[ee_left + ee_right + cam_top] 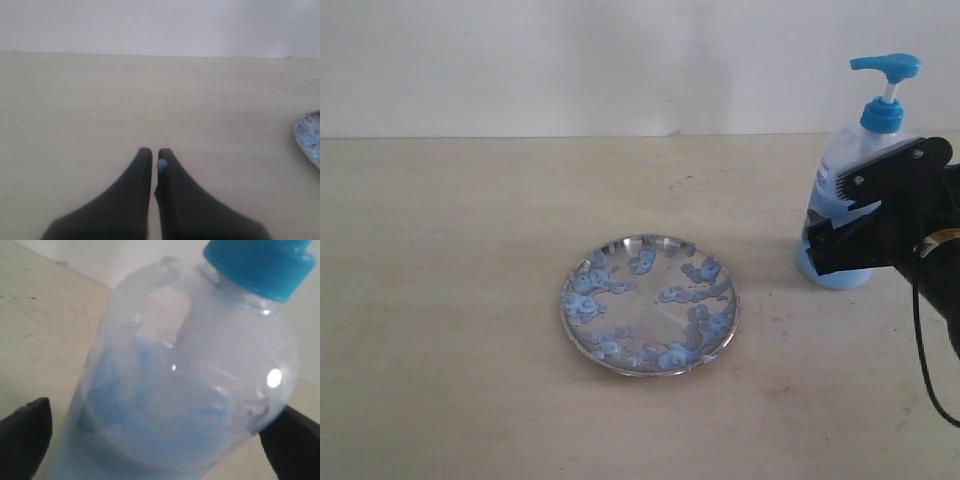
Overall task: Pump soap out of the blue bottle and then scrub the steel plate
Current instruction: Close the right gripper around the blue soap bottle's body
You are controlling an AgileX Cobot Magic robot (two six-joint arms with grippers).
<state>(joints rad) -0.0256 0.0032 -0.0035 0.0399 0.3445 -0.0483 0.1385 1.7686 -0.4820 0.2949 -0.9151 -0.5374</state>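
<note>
The blue bottle (837, 152) stands upright at the right of the table, its blue pump head (887, 66) raised. My right gripper (850, 215) is open around the bottle's lower body, one finger on each side. Up close, the bottle (190, 385) fills the space between the dark fingertips (27, 432), with pale blue soap (150, 420) inside. The steel plate (566, 303) lies mid-table, dotted with curly blue flowers. My left gripper (155, 152) is shut over bare table, a tiny blue blob on one fingertip; the plate's edge (307, 135) lies off to its side.
A pale wooden table (450, 300) runs back to a white wall (570, 60). A black cable (925, 350) hangs from the right arm near the table's right edge.
</note>
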